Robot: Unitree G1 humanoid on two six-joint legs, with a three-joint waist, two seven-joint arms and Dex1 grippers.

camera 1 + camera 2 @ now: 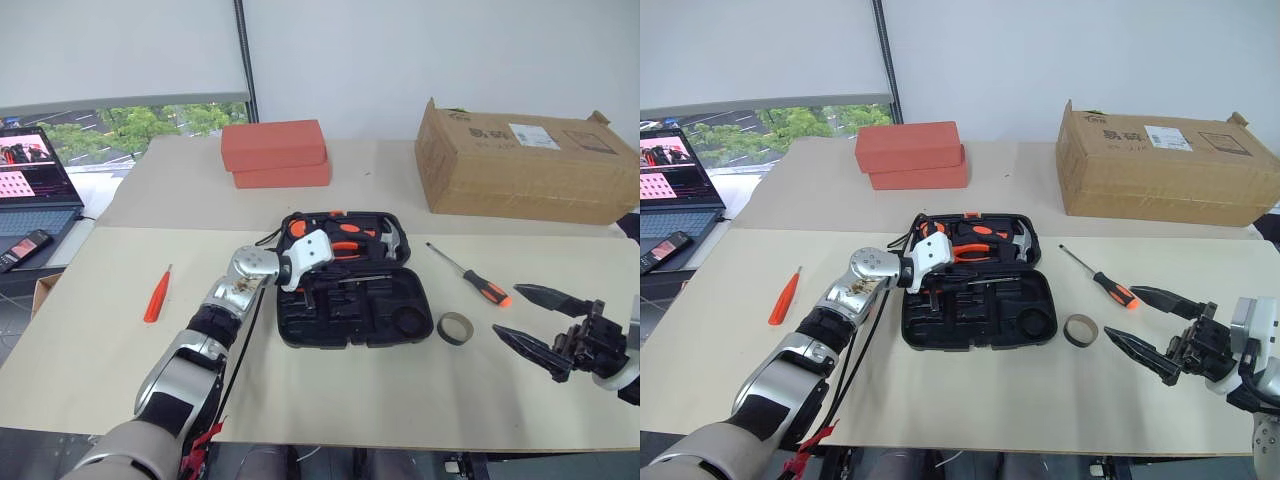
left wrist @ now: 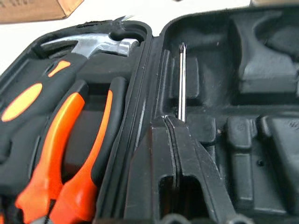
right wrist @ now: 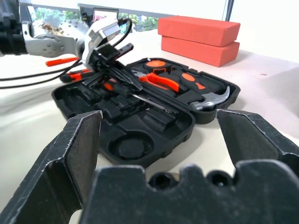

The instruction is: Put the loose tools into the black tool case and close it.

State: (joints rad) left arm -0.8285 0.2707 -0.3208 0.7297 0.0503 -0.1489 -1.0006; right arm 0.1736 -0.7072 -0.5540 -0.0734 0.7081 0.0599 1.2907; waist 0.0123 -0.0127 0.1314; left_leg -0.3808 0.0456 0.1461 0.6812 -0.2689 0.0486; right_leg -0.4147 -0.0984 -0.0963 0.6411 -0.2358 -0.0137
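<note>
Tool case (image 1: pixel 350 310): black, lid open, flat mid-bench (image 1: pixel 330 400), hammer (image 2: pixel 98 45) and pliers (image 2: pixel 70 154) in its far half. Left end effector (image 2: pixel 175 123): over the case, shut, empty, just above a screwdriver (image 2: pixel 182 79) lying in the near half. Right end effector (image 1: pixel 540 320): fingers spread wide, empty, beside the tape ring (image 1: pixel 454 327); black-and-orange screwdriver (image 1: pixel 470 275) and slim orange screwdriver (image 1: pixel 158 294) loose on the bench.

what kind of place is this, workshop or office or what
Probably an office or lab room set up for a test, not a real workshop. A plain pale table stands by a window with trees outside, a laptop sits open at one side, and a cardboard box rests near the wall.
</note>
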